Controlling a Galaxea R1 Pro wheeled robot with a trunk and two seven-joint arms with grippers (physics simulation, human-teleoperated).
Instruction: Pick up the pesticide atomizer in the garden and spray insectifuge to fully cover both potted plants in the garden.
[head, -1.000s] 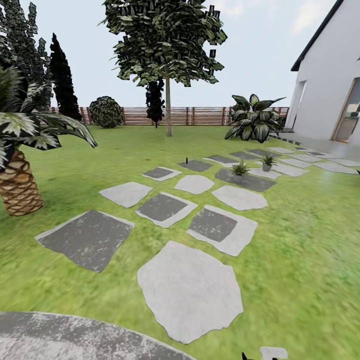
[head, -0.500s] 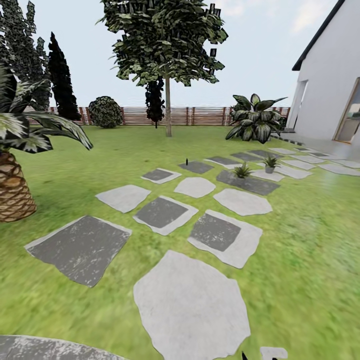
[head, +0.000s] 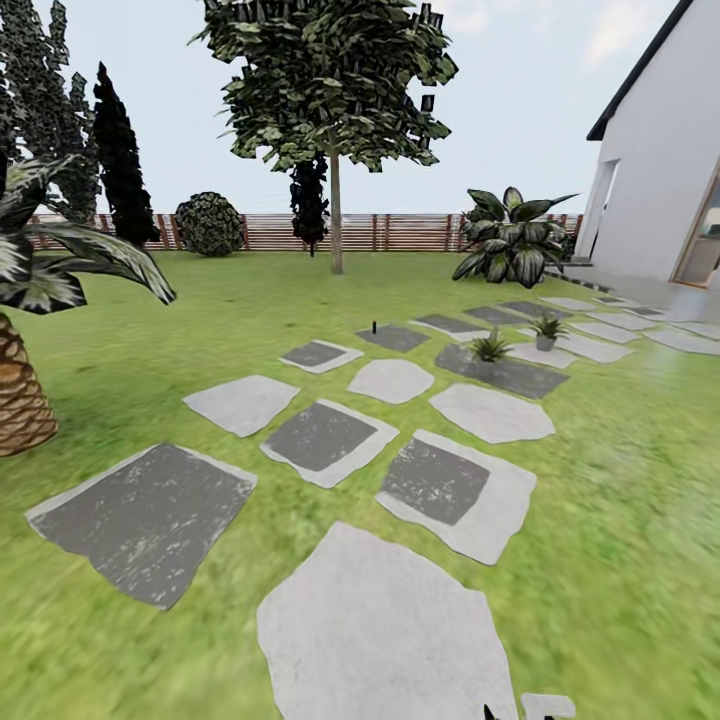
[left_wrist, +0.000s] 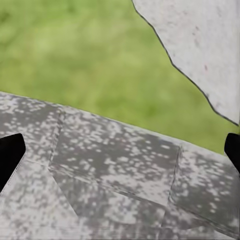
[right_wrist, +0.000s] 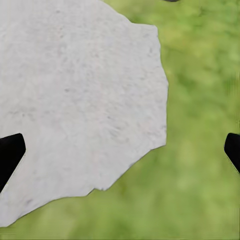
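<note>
In the head view the pesticide atomizer is a tiny dark upright shape at the far left edge of a dark stepping stone far ahead. The two potted plants stand to its right, one on a dark stone and one further back on a pale stone. My left gripper is open, with nothing between its fingers, over a speckled grey slab and lawn. My right gripper is also open and holds nothing, above a pale stepping stone and grass.
Grey stepping stones lead across the lawn toward the plants. A palm trunk stands at the left and a tree in the middle distance. A big striped-leaf bush, the wooden fence and a white house lie beyond.
The whole head view has shifted: the camera has moved forward, so the near stones slid down the frame and the palm slid left. Both grippers stay open.
</note>
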